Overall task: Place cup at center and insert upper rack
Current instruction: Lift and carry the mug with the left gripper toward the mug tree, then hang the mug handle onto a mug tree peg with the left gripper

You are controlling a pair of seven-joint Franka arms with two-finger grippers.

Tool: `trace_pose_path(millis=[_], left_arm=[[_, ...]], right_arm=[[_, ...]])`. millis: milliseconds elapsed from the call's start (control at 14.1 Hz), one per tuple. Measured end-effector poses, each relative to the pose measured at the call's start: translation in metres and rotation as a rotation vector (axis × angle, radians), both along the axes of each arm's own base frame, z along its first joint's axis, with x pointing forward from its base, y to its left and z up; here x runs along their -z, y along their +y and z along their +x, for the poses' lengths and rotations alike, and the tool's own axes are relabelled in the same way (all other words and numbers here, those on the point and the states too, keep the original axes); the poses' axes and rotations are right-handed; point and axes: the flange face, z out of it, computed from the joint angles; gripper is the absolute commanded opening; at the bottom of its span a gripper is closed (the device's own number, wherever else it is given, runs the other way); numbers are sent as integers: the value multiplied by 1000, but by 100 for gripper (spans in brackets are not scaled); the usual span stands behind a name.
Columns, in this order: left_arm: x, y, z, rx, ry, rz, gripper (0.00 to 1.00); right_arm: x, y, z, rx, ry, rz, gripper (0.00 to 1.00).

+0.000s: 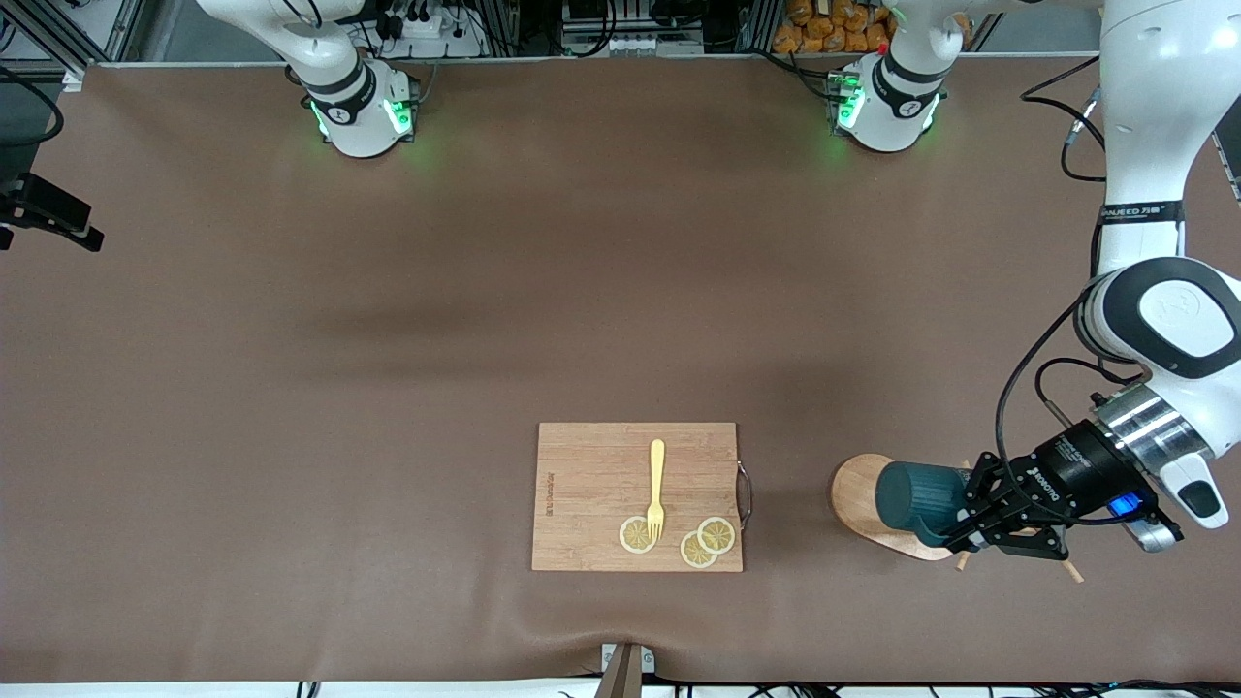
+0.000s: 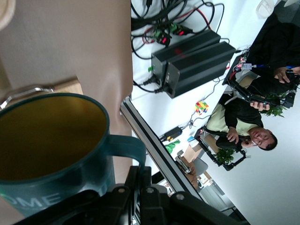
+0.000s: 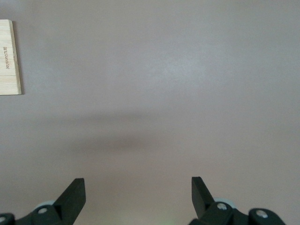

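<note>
My left gripper (image 1: 972, 512) pinches the empty teal cup (image 1: 919, 500), tipped sideways over the mug tree's base (image 1: 857, 492); my right gripper (image 3: 138, 194) waits, fingers spread.

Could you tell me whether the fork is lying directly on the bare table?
No, the fork lies on the cutting board, its tines on a lemon slice.

Brown matte table covering (image 1: 388, 339), smooth and evenly lit, with soft shadows across its middle. At the table's edge farthest from the front camera, an aluminium frame (image 1: 87, 34), cable bundles (image 1: 620, 24) and a heap of orange objects (image 1: 834, 24). Past the table's edge in the left wrist view, white floor (image 2: 262, 187), a black box (image 2: 192, 61), a seated person (image 2: 243, 131).
</note>
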Motion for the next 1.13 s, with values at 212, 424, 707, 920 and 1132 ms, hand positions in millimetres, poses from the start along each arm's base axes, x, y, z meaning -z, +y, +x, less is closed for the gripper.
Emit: trace_pose_path(millis=[212,424,707,920,1132], left_arm=[[16,21,-3,-14,14,14,0],[24,38,-5,-28,19,25,0],[29,58,-7,-57,29,21,0],[32,76,-8,-81,32,21,0],[39,80,-10,-82,42,22,0]], right_arm=[[0,0,0,0,0,0,100],[0,0,0,0,1,0,100],[1,0,0,0,5,0,100],[1,0,0,1,8,1,100],[2,-1,0,2,9,1,100]])
